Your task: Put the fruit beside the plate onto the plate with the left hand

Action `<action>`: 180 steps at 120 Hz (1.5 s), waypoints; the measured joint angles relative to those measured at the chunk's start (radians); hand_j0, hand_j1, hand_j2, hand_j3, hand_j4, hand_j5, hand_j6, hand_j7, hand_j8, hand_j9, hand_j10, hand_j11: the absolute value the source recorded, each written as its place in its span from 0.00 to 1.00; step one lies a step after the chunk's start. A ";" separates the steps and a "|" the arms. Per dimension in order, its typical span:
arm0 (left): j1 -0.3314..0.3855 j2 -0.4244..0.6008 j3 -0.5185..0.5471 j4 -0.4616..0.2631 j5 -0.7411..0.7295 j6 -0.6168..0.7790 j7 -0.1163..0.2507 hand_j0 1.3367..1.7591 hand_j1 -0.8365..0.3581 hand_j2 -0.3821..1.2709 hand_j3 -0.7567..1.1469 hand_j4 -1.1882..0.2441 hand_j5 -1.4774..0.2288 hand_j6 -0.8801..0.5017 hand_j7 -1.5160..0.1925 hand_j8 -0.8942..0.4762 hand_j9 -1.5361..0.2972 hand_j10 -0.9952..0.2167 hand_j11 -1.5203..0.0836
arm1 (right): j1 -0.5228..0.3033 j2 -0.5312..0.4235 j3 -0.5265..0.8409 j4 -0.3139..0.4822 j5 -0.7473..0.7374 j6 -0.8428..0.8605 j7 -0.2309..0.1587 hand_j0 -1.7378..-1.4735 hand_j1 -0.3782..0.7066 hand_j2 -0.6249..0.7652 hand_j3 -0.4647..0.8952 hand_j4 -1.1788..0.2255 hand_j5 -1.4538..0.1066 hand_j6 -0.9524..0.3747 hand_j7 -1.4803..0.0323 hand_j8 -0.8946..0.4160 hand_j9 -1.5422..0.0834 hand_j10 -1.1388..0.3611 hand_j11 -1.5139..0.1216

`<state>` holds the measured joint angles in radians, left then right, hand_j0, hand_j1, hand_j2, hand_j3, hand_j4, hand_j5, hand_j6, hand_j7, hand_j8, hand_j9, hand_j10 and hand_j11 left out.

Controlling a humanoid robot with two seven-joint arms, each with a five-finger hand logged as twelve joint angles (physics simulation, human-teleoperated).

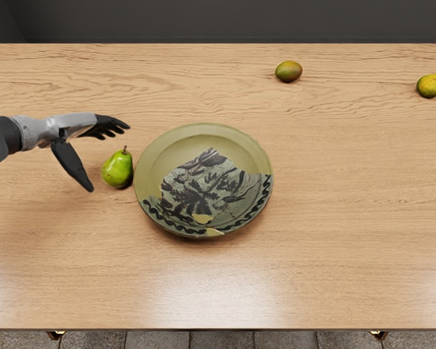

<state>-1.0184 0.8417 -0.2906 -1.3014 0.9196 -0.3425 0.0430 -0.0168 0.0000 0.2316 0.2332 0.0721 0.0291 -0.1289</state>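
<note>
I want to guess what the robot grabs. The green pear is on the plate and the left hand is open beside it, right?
No. In the head view the pear stands on the table just left of the plate, not on it. The left hand is open beside it.

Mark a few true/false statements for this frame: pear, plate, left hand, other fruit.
1. The left hand is open and holds nothing. True.
2. The pear lies on the plate. False: it stands on the table, beside the plate's left rim.
3. Two more fruits, a mango and a round fruit, lie at the far side, away from the plate. True.
4. The plate is plain white. False: it is olive green with a dark pattern.
</note>
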 joint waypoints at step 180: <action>0.077 -0.124 0.023 0.085 0.160 0.199 -0.023 0.76 0.73 0.27 0.40 0.64 0.67 0.44 0.69 0.46 0.65 0.60 0.74 | 0.003 0.000 0.000 0.001 0.000 0.000 0.000 0.30 0.06 0.45 0.34 0.82 0.91 0.70 0.96 0.66 0.93 0.74 0.90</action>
<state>-0.9418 0.7179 -0.2675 -1.2164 1.0792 -0.1434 0.0197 -0.0139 0.0000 0.2315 0.2347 0.0721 0.0291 -0.1290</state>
